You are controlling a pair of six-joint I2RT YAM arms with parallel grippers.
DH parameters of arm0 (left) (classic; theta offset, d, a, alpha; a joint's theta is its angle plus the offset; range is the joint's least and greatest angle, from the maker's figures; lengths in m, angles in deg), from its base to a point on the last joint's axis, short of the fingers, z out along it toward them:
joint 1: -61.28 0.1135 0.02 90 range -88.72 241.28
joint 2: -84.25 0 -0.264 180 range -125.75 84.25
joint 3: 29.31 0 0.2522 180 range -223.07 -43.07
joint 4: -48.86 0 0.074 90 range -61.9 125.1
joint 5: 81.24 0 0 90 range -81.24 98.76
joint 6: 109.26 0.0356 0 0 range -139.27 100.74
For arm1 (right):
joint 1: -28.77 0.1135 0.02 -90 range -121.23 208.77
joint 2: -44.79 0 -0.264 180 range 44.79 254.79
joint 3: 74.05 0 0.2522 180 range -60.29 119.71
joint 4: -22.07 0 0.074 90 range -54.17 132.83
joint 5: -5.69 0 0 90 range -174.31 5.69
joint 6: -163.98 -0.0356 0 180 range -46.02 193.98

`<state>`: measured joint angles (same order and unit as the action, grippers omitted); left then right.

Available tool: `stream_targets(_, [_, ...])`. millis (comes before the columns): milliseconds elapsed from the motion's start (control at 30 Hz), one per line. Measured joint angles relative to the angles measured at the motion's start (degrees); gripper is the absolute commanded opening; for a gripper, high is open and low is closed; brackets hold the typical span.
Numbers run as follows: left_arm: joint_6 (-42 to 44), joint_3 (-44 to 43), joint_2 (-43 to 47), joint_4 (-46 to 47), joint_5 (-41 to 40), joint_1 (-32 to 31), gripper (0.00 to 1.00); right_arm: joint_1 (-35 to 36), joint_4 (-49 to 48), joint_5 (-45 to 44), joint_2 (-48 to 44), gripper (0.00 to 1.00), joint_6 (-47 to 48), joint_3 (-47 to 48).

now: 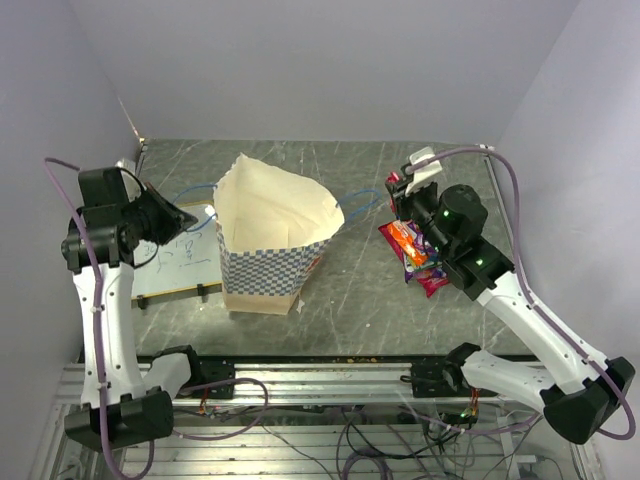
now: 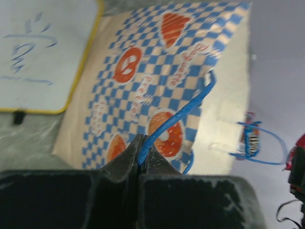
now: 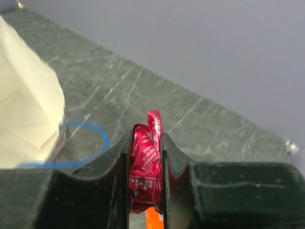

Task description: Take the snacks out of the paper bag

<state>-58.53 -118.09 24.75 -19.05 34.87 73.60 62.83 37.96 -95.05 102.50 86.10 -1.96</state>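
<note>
Rightward of bag (image 1: 262, 262) — right hand (image 3: 146, 139), pinching snack (image 3: 145, 167)

Paper bag (image 1: 270, 235): upright at table centre, mouth up.
Board (image 1: 170, 265): flat on the table at the bag's 9 o'clock; touching or just beside its base, I cannot tell which.
My left gripper (image 1: 192, 215): at the bag's 9 o'clock, over the board, clamped on a handle cord (image 2: 181, 114).
Loose snacks (image 1: 415, 255): on the table at the bag's 3 o'clock, apart from it.
My right gripper (image 1: 397, 190): at 12 o'clock from that pile, one packet (image 3: 145, 162) pinched between my jaws.
Second cord (image 1: 360, 200): between the bag and my right gripper.
</note>
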Motion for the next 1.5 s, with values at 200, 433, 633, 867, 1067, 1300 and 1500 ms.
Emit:
stream_targets(200, [3.5,1.8,4.5,-9.1,-10.6,0.0,0.07,0.0,4.7,1.3,0.5,0.03,-6.2,-4.8])
stream_targets(433, [4.6,6.5,7.8,-13.6,-18.6,0.0,0.07,-0.1,6.5,3.0,6.3,0.04,-13.4,-8.8])
stream_targets(633, [4.6,9.3,8.8,-16.0,-20.0,0.0,0.17,-0.1,5.7,4.7,11.6,0.07,-15.3,-14.6])
stream_targets(867, [6.1,0.0,7.3,-16.9,-20.1,0.0,0.41,-0.2,4.6,7.8,18.4,0.21,-15.8,-15.6])
stream_targets(1067, [6.9,-3.3,8.3,-16.8,-20.1,0.0,0.51,-0.2,3.0,8.8,19.8,0.23,-16.2,-16.7])
stream_targets(1300, [7.8,-5.6,8.8,-19.1,-21.1,0.0,0.96,-0.2,2.3,8.0,21.5,0.41,-15.5,-18.5])
stream_targets(1500, [9.4,-13.5,8.2,-21.3,-23.8,0.0,1.0,-0.1,2.3,8.0,21.9,0.67,-14.6,-18.6])
